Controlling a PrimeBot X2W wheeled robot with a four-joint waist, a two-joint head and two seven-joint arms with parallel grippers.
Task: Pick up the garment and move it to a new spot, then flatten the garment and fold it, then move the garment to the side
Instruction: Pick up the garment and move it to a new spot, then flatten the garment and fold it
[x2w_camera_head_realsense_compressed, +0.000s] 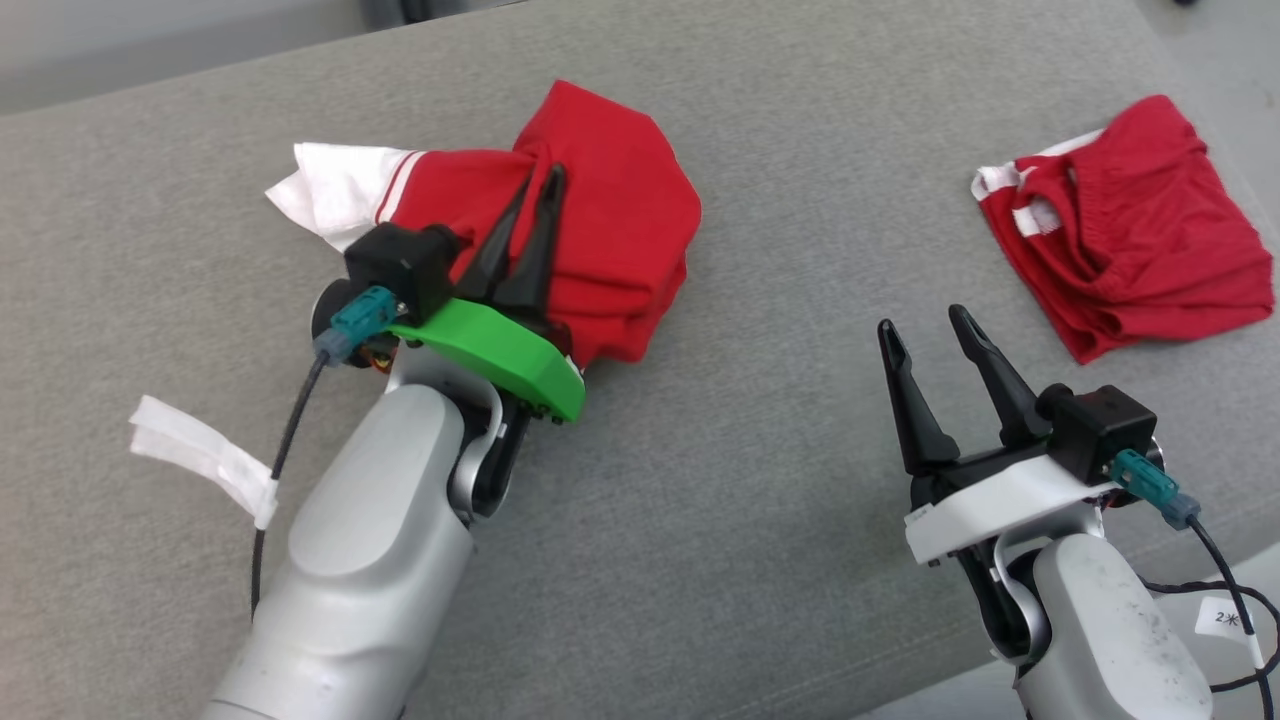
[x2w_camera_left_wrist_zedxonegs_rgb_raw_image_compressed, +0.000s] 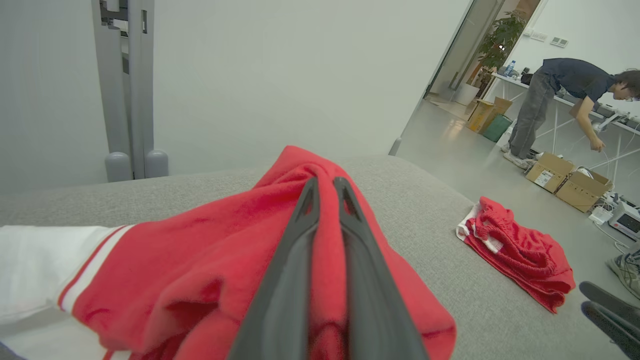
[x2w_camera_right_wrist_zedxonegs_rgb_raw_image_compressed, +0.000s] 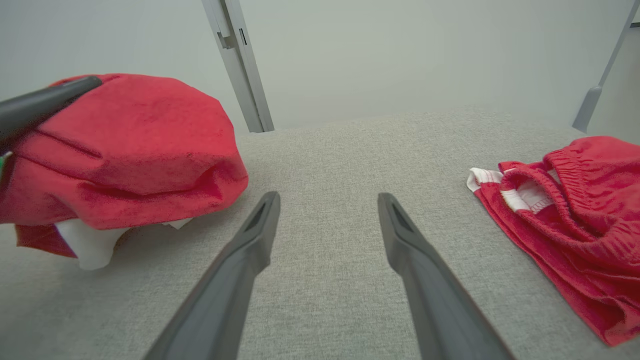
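Observation:
A red garment (x2w_camera_head_realsense_compressed: 610, 220) with a white striped sleeve sits bunched at the upper middle of the grey surface (x2w_camera_head_realsense_compressed: 740, 480). My left gripper (x2w_camera_head_realsense_compressed: 540, 180) is shut on a fold of it, lifting the cloth; the left wrist view shows the red garment (x2w_camera_left_wrist_zedxonegs_rgb_raw_image_compressed: 210, 260) pinched between the two dark fingers (x2w_camera_left_wrist_zedxonegs_rgb_raw_image_compressed: 295, 250). The right wrist view has the lifted garment (x2w_camera_right_wrist_zedxonegs_rgb_raw_image_compressed: 130, 150) at its left, partly off the surface. My right gripper (x2w_camera_head_realsense_compressed: 925, 325) stands open over bare fabric at the lower right, holding nothing, its fingers (x2w_camera_right_wrist_zedxonegs_rgb_raw_image_compressed: 250, 240) spread wide.
A second red piece of clothing (x2w_camera_head_realsense_compressed: 1130, 235) with a white-trimmed waistband lies crumpled at the far right. A strip of white tape (x2w_camera_head_realsense_compressed: 200, 455) hangs on the left arm's cable. A person (x2w_camera_left_wrist_zedxonegs_rgb_raw_image_compressed: 565, 100) bends over a table in the room beyond, among cardboard boxes (x2w_camera_left_wrist_zedxonegs_rgb_raw_image_compressed: 550, 172).

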